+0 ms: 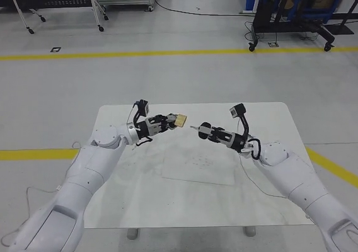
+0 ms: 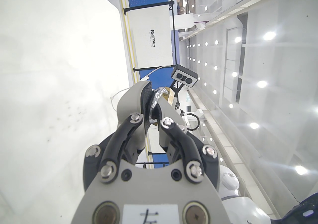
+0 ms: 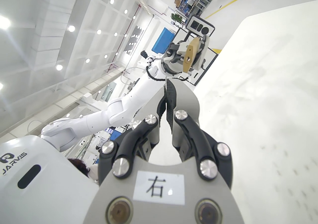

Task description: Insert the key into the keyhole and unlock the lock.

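Brass padlock (image 1: 179,119) sits in the air over the far half of the table (image 1: 261,189), closer to its far edge than its near one. The left claw (image 1: 169,121) holds it, fingers clenched across the steel shackle (image 2: 154,104), and the lock's body juts out toward the other arm. Just right of it, across a small gap, the key (image 1: 195,128) pokes from the right claw (image 1: 204,131) as a thin pale tip, its long axis aimed left at the lock's end face. That claw is pinched tight, pads pressed together over the key's bow. Seen from the right wrist, the lock lies ahead and a little off the line of the fingers. The coming move, as I judge it, turns on lining tip to keyhole before pushing in. The keyhole is small but can be made out from the right wrist.
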Motion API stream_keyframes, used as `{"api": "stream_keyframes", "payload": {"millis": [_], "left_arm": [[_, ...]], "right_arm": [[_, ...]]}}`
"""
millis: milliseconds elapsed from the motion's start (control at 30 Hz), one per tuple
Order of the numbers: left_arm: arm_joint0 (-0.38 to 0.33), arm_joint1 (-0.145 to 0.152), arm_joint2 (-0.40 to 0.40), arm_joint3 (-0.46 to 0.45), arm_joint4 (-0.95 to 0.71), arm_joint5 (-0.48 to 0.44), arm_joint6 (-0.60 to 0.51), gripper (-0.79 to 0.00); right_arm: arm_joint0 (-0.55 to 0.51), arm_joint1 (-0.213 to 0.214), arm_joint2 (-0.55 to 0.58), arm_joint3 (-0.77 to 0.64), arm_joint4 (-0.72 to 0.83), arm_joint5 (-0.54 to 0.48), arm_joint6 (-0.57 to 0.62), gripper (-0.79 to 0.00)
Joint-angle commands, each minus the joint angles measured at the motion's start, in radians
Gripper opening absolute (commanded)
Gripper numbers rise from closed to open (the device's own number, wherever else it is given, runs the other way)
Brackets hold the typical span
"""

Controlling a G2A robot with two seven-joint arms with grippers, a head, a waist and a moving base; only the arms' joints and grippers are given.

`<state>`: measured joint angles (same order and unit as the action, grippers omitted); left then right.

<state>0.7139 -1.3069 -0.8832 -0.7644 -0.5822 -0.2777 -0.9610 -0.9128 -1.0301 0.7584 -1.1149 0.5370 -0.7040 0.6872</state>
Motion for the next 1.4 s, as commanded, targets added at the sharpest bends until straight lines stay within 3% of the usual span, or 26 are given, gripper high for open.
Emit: {"api": "stream_keyframes", "payload": {"millis": [0,1367], "left_arm": [[0.001,-0.001,0.000,-0.003,0.011,0.002,0.003,-0.785],[0.021,-0.014,-0.039,-0.021,0.107,0.021,0.017,-0.785]], "right_arm": [[0.001,-0.006,-0.005,0.001,-0.004,0.003,0.002,-0.785],[0.014,-0.089,0.045,0.101,-0.066,0.072,0.016,-0.785]]}}
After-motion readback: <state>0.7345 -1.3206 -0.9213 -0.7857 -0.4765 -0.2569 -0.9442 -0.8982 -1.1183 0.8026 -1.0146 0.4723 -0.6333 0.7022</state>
